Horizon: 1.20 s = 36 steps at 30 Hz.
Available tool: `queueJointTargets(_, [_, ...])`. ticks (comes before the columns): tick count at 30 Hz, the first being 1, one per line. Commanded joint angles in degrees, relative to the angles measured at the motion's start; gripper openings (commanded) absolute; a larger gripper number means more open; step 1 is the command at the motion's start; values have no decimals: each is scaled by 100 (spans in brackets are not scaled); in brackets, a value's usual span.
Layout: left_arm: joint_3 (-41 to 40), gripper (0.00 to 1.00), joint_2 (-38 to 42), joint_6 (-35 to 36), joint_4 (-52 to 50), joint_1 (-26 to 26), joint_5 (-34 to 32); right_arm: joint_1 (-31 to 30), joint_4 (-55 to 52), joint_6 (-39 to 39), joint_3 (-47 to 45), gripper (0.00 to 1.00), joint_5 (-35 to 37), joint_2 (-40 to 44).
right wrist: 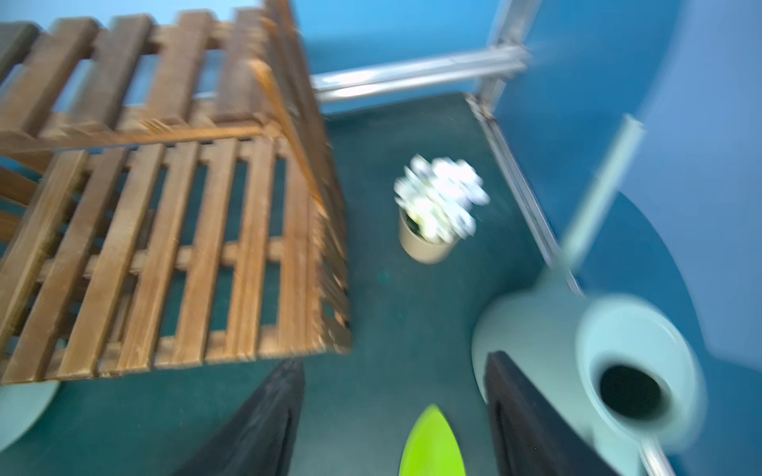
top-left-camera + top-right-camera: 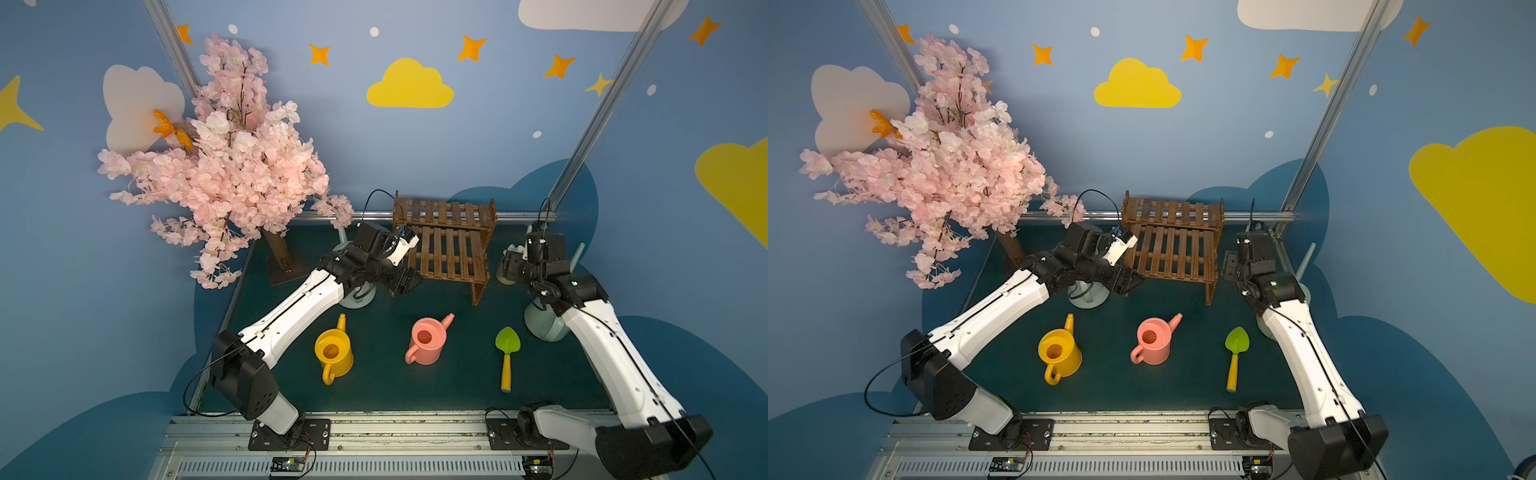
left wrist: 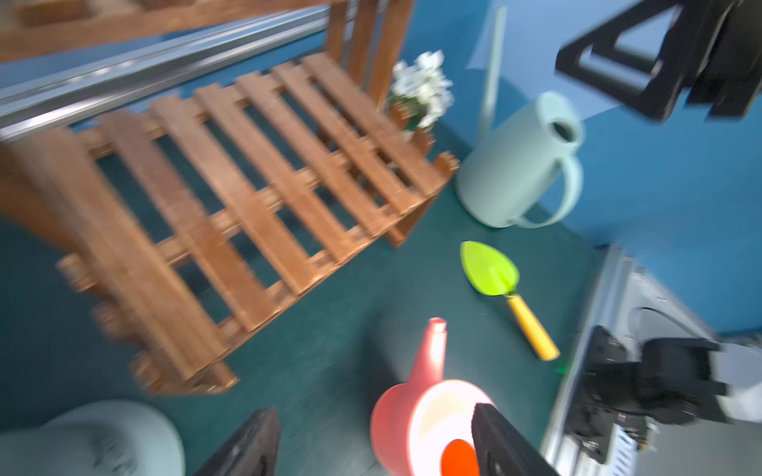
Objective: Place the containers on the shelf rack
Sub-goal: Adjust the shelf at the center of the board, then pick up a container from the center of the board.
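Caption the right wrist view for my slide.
Right gripper, jaws open, faces the shelf rack, potted flowers, trowel and mint-green watering can.

no readable text or labels — none at all.

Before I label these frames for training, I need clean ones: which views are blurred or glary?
Right wrist view: heavy motion blur on the shelf rack and the flower pot. Left wrist view: milder blur, glare washing out the pink can inside. Both top views: sharp throughout.
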State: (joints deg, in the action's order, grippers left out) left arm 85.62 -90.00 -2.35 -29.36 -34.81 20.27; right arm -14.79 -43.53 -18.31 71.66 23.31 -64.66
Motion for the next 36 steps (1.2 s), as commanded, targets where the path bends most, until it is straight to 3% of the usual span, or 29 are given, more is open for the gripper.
queueJointTargets(1, [-49, 83, -19, 134, 536, -81, 760, -9, -1729, -1044, -218, 83, 961, 506])
queueJointTargets(4, [-189, 93, -88, 130, 892, -227, 804, 229, -2332, -1350, -559, 95, 1073, 1206])
queueJointTargets(7, [-298, 100, -161, 117, 1140, -356, 785, 882, -2453, -1354, -950, 98, 966, 1616])
queueJointTargets(13, [-383, 100, -218, 81, 1225, -408, 785, 2226, -1629, -1130, -1891, 97, -418, 1515])
queueJointTargets(16, [-498, 100, -167, 37, 1297, -417, 684, 2377, -1120, -1057, -2255, 97, -686, 1370])
queueJointTargets(26, [-683, 100, -204, -43, 1461, -413, 493, 2404, 649, -453, -2928, 96, -379, 635])
queueJointTargets(31, [-950, 100, -167, -68, 1731, -413, 275, 2406, 1515, -28, -3084, 87, -453, 107])
queueJointTargets(36, [-1155, 100, -226, -139, 1990, -413, 231, 2393, 2085, 220, -3229, 62, -566, -221])
